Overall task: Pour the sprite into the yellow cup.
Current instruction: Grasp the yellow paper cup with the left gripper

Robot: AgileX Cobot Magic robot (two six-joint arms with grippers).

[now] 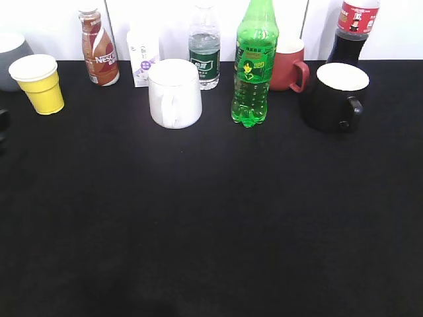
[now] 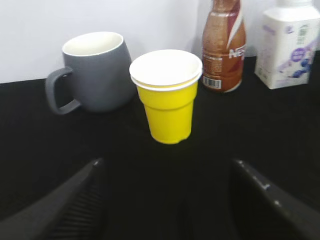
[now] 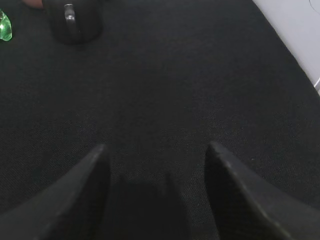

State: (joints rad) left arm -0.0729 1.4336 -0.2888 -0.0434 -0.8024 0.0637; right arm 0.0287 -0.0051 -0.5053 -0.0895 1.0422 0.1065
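The sprite [image 1: 252, 63], a tall green bottle with a green-and-yellow label, stands upright at the back middle of the black table; its base shows at the top left of the right wrist view [image 3: 4, 27]. The yellow cup [image 1: 41, 84] stands upright at the far left, white inside. In the left wrist view the yellow cup [image 2: 169, 100] is just ahead of my left gripper [image 2: 165, 167], which is open and empty. My right gripper [image 3: 157, 150] is open and empty over bare black cloth. Neither gripper clearly shows in the exterior view.
A white mug [image 1: 175, 93] stands left of the sprite, a black mug [image 1: 334, 96] and red mug [image 1: 289, 65] to its right. A grey mug [image 2: 95, 70], Nescafe bottle [image 2: 223, 45], milk carton [image 2: 290, 42], clear bottle [image 1: 204, 49] and cola bottle [image 1: 354, 30] line the back.
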